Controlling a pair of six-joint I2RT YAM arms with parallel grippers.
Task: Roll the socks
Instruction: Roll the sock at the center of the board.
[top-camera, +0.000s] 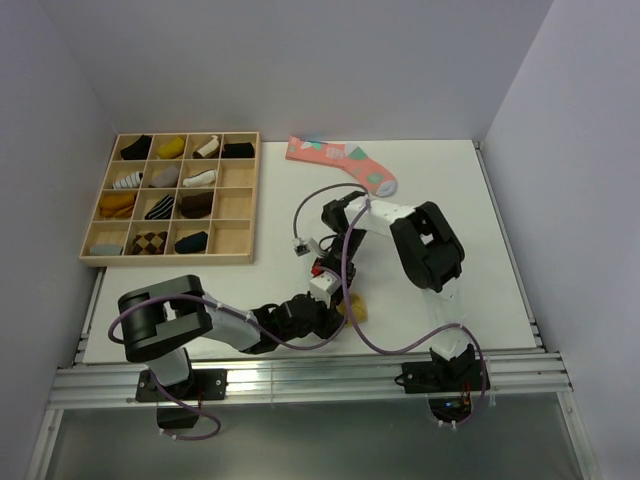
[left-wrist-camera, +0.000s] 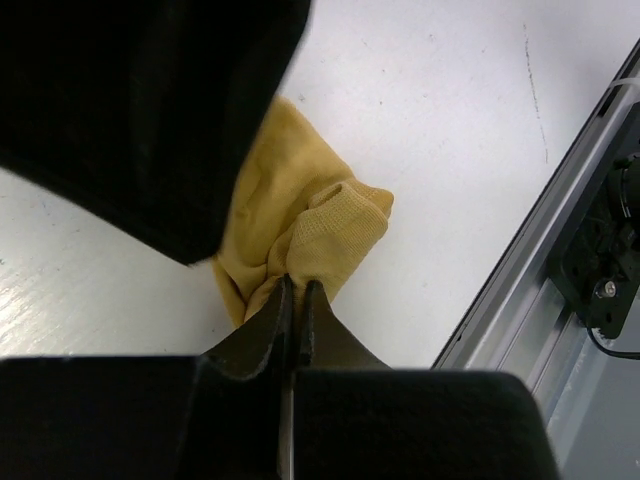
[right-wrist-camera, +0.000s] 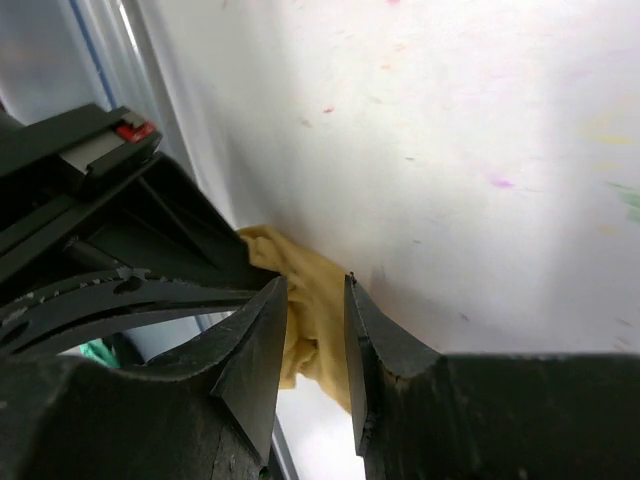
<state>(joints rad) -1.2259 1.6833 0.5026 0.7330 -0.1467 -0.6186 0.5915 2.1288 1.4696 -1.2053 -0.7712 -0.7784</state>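
Tan sock (left-wrist-camera: 310, 225) lies bunched at the near edge of the desk (top-camera: 480, 250), about midway along it, right at the tips of your left claw (left-wrist-camera: 298, 290). Left claw: closed, pinching a fold of the sock. Right claw (right-wrist-camera: 315, 285): jaws slightly parted just by the sock, which you see through the gap; contact cannot be told. It crowds your left claw. Pink sock (top-camera: 345, 163) lies at the far edge; a tray (top-camera: 170, 259) of socks fills the far left corner.

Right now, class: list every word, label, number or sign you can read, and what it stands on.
None can be read.
The red and white patch on the black housing in the right wrist view is too blurred for letters.
The mustard sock, pink sock and wooden tray show no print.
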